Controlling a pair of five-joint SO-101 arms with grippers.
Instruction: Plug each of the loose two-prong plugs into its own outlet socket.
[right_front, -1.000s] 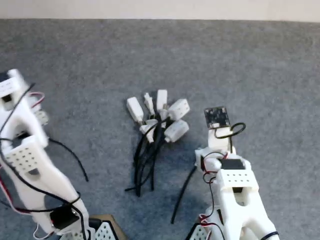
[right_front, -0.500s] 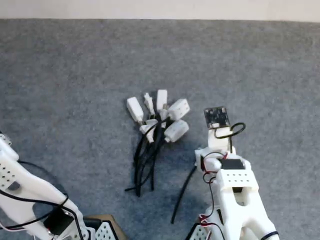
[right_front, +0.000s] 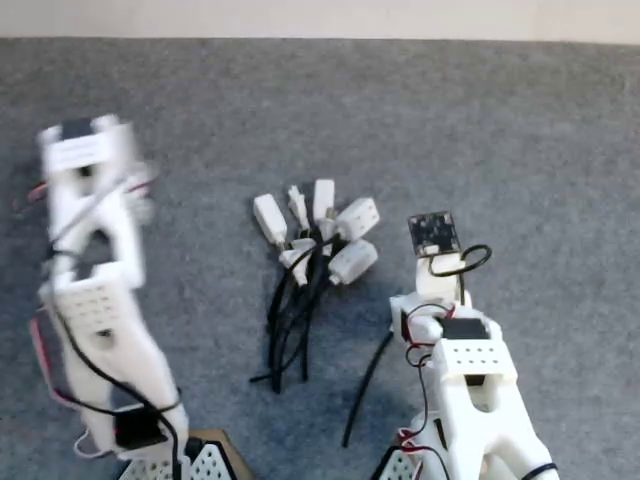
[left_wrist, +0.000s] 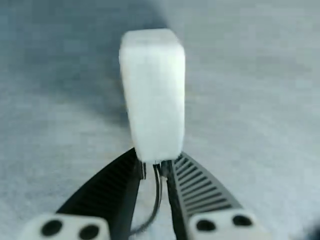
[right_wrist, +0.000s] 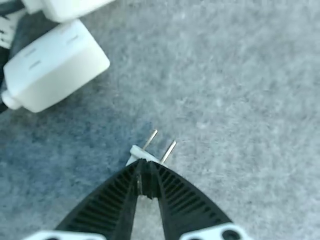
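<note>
Arms holding one piece each over the grey counter (right_front: 500, 120).
Left jaws are clamping the corded end of a white socket block (left_wrist: 152, 95). Right jaws are pinching a two-prong plug (right_wrist: 148, 152), its prongs pointing outward, near a white socket (right_wrist: 55, 67) on the counter. Other sockets and plugs (right_front: 355, 215) are lying bunched mid-counter, black cords (right_front: 290, 320) trailing.

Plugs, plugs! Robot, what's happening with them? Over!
Left gripper shut on white block. Right gripper shut on two-prong plug, prongs out, not plugged in yet. Outlet socket close by, apart. Path between looks open. Over.
</note>
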